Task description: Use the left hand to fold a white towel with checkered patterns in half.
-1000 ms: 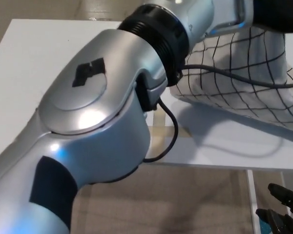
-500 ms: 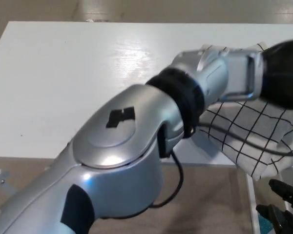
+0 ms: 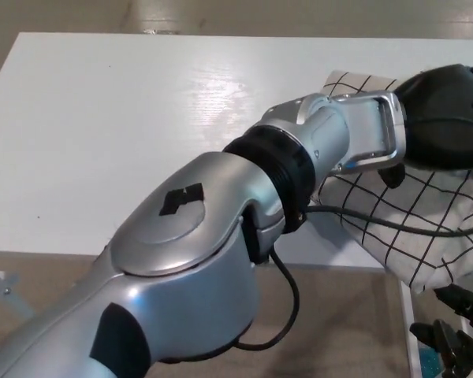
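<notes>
Towel [image 3: 414, 228] first: one white cloth with a black grid, bunched up at the right end of the white surface [image 3: 102, 134], with its lower part hanging off the front edge. My left hand [image 3: 445, 114] is sitting right on top of it near the far side, but from up here I only see the black back of it, so I honestly can't tell if the fingers are clamped on the cloth or not. Compared to half a second ago my left arm has swung a bit nearer and left, the hand looks slightly further left on the surface, and more of the towel's far corner shows. My right hand [image 3: 456, 339] is down in the bottom right corner below the surface edge, barely changed, fingers spread and holding nothing
</notes>
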`<state>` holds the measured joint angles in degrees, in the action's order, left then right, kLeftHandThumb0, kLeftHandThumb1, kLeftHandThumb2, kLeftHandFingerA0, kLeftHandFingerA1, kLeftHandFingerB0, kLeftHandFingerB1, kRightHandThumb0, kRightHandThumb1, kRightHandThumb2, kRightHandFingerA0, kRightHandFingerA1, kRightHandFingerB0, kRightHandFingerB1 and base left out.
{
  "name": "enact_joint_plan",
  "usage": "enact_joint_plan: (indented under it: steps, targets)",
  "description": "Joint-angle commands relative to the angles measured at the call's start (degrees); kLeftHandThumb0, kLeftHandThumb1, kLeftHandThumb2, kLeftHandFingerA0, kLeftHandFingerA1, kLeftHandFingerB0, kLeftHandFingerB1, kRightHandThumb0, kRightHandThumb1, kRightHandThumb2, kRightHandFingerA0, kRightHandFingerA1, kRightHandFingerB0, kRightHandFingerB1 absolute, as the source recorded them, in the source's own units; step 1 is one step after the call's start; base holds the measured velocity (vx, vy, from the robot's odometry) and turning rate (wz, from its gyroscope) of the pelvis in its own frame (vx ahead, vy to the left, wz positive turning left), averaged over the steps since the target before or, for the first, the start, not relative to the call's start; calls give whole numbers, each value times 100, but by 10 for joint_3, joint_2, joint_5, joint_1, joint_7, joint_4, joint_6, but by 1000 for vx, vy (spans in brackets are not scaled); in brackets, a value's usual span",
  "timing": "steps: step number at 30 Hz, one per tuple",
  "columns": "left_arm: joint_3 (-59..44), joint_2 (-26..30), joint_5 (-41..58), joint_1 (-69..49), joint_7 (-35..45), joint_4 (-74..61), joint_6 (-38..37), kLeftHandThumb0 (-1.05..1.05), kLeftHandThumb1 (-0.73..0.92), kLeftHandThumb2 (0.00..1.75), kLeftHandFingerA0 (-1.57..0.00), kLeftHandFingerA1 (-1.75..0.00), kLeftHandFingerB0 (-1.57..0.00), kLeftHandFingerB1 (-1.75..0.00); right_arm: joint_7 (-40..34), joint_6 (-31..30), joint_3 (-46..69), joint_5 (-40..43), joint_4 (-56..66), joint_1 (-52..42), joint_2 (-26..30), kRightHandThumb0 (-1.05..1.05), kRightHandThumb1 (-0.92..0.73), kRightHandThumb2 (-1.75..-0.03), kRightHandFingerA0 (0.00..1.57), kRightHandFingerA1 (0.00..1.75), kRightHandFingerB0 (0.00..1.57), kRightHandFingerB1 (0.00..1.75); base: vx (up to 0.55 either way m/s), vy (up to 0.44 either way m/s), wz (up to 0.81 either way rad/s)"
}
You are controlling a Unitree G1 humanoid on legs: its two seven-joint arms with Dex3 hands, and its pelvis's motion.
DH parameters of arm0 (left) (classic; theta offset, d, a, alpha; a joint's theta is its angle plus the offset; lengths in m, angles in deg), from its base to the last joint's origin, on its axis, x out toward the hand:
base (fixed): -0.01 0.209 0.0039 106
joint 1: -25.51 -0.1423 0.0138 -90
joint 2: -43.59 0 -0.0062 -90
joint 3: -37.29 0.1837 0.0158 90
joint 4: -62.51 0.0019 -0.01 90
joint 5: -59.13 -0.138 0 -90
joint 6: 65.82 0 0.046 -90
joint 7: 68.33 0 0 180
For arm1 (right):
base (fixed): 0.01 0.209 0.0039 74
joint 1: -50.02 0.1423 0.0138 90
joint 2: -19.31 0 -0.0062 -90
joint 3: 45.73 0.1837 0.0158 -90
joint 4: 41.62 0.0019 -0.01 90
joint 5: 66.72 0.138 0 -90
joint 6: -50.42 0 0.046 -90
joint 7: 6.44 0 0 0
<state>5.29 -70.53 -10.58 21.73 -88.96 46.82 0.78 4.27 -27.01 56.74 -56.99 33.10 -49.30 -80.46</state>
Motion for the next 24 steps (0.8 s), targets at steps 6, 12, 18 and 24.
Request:
enact_joint_plan:
  steps: [6, 12, 18, 24]
  targets:
    - [-109, -61, 101, 79, 194, -21, 49, -98, 70, 65, 0, 0, 0, 0, 2, 10, -3, -12, -17, -14, 8, -43, -68, -61, 77, 56, 61, 46, 0, 0, 0]
    - [-176, -33, 150, 108, 217, -65, 18, -103, 58, 99, 0, 0, 0, -6, -1, 2, -12, -24, -16, -17, 11, -45, -68, -61, 77, 56, 61, 45, 0, 0, 0]
    - [-321, 89, 266, 111, 269, -214, -27, -105, 64, 107, 0, 0, 0, -7, 4, 1, -11, -21, -25, -22, 17, -46, -69, -61, 74, 55, 61, 45, 0, 0, 0]
    - [-392, 171, 312, 53, 317, -362, -21, -101, 79, 65, 0, 0, 0, 0, 14, 5, -7, -12, -41, -26, 17, -47, -69, -61, 69, 54, 60, 44, 0, 0, 0]
